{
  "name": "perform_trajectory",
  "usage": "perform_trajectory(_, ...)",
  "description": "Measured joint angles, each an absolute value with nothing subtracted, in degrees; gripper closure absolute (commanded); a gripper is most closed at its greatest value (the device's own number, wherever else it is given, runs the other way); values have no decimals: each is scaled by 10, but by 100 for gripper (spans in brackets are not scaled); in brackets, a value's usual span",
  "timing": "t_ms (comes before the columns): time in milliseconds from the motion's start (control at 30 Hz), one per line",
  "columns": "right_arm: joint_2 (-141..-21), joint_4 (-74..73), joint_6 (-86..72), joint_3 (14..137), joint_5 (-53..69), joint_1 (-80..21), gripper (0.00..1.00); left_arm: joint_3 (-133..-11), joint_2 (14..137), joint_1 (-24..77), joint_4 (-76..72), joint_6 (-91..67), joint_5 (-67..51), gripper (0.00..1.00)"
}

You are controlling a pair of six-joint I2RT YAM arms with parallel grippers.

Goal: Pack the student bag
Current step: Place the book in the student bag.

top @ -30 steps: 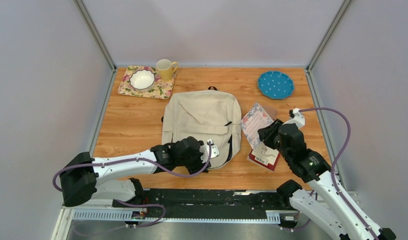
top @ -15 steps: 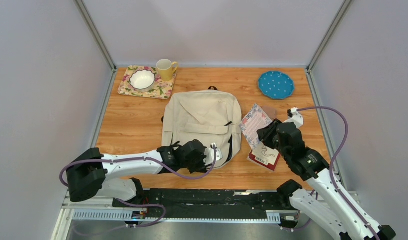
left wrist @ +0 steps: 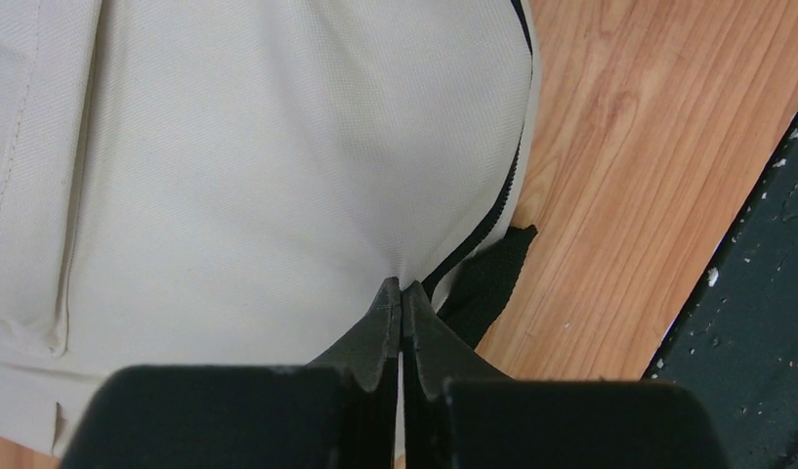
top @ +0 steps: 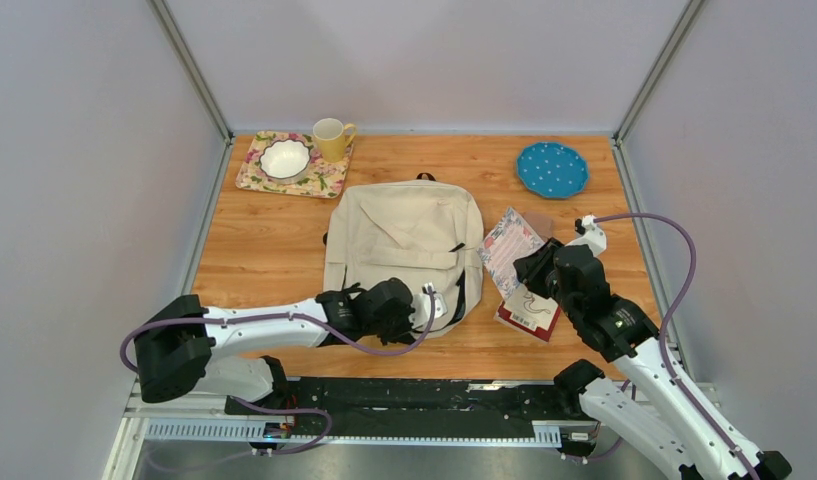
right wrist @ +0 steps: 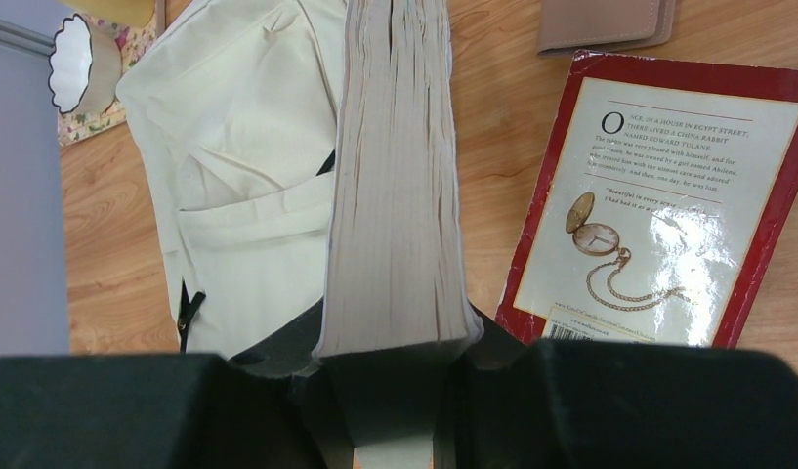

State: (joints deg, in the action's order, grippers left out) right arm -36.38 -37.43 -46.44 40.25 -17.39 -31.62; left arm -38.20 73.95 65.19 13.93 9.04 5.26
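The student bag [top: 404, 240], a cream backpack, lies flat in the middle of the wooden table. Its fabric [left wrist: 277, 166] fills the left wrist view, with a black strap end [left wrist: 487, 278] at its near edge. My left gripper [top: 422, 308] is shut at that near edge, its tips [left wrist: 401, 291] pinching a pucker of the bag's fabric. To the bag's right, my right gripper [top: 537, 268] is shut on a thick book with a floral cover [top: 511, 243]. That book's page edge [right wrist: 395, 176] stands upright between the jaws, above the table.
A red-bordered book [right wrist: 658, 205] lies flat under the right gripper, also in the top view [top: 529, 312]. A tan wallet [right wrist: 605, 24] lies beyond it. At the back are a floral tray [top: 319, 180] with a white bowl [top: 284, 157], a yellow mug [top: 331, 138] and a blue dotted plate [top: 552, 168].
My left gripper has closed from open onto the bag's near edge, after shifting slightly toward it. The right arm with its book has barely moved.
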Motion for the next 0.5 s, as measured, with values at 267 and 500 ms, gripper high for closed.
perform_trajectory(267, -364, -402, -450, 418, -175, -310, 100, -446, 740, 646, 156, 59, 82, 100)
perform_trajectory(500, -347, -452, -441, 448, -192, -306, 100, -573, 755, 597, 157, 21, 82, 100)
